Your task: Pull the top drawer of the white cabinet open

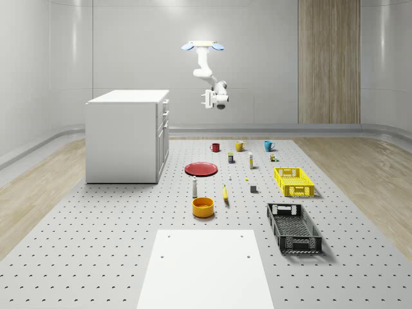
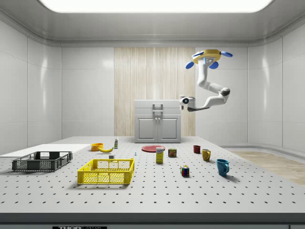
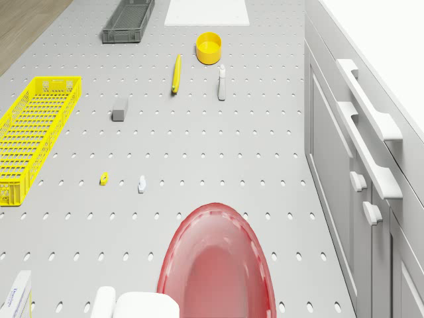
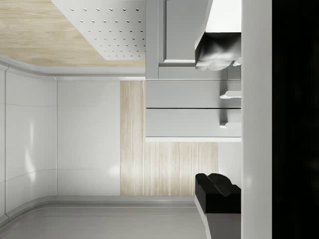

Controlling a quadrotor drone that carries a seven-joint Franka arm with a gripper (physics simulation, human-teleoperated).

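1. White and boxy, the cabinet (image 1: 127, 136) stands on the grey perforated table (image 1: 96, 244) toward the whole-scene view's left, its drawer fronts facing right. The drone (image 1: 202, 46) hovers high, to the right of the cabinet and apart from it. Its white arm (image 1: 205, 69) bends down to the gripper (image 1: 207, 100), level with the cabinet's upper part. A round red plate (image 1: 201, 168) lies on the table below.
2. The side view faces the cabinet front: the top drawer (image 2: 157, 104) sits flush, closed, its handle (image 2: 157, 106) untouched. The arm drops from the drone, elbows out to the right, then reaches left; the gripper (image 2: 182, 100) hangs just right of the top drawer, not touching.
3. The drone view looks down over the red plate and along the cabinet's protruding white handles (image 3: 368, 116). A yellow mesh crate (image 3: 33, 126) lies well apart.
4. The wrist view shows two dark fingertips (image 4: 217, 52) spread apart, nothing between them, with the drawer fronts ahead.
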